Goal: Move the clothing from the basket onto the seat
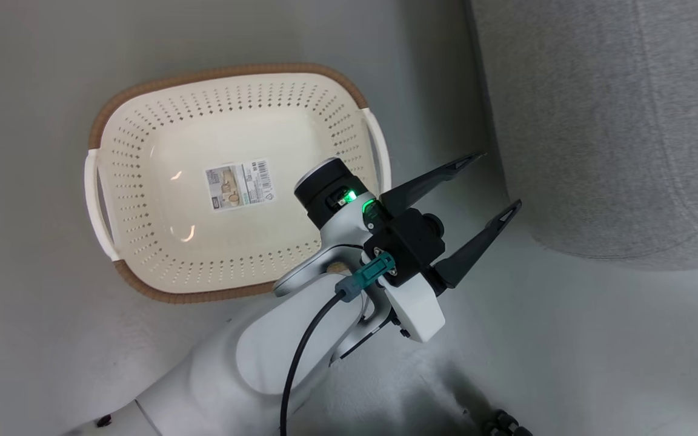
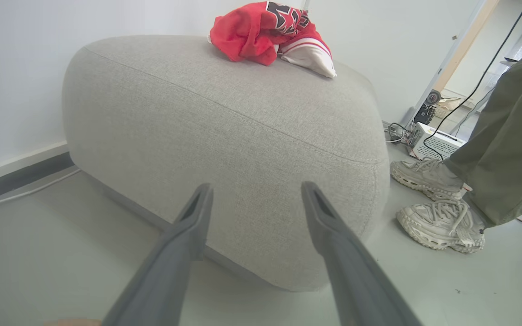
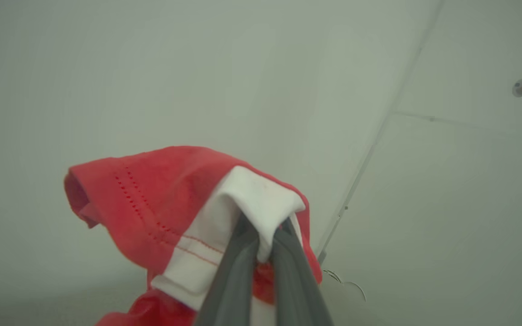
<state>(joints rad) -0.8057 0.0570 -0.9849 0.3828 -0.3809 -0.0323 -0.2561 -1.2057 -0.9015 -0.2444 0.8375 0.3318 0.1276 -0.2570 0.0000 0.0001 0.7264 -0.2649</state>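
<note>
— Where are we on the laundry?
— Nearest first: my right gripper (image 3: 265, 226) is pinched tight on a red garment (image 3: 152, 203). The jaws are closed over its white trim and the cloth is bunched around the fingers. Behind it I see only pale wall, so I cannot place that arm against the seat.
— And the left?
— My left gripper (image 1: 500, 180) holds nothing. Its jaws are spread wide and its fingers point at the seat (image 1: 615, 121) from just short of the rounded corner.
— The basket?
— The basket (image 1: 143, 181) stands on the floor beside the seat, with my left arm between the two. Its bottom is bare down to the label sticker (image 1: 240, 184). My arm hides one corner, but I see no red anywhere inside, so I judge it emptied.
— What has landed?
— On top of the seat, toward its far edge, lies a crumpled red bundle (image 2: 252, 40) with dark lettering and a white-trimmed piece beside it. That part is done.
— What's left?
— By my reckoning, just the piece in my right gripper, which has to go over the seat and be let go. Past the seat a person's shoes (image 2: 440, 224) stand close to its side, so I'd mind them.
</note>
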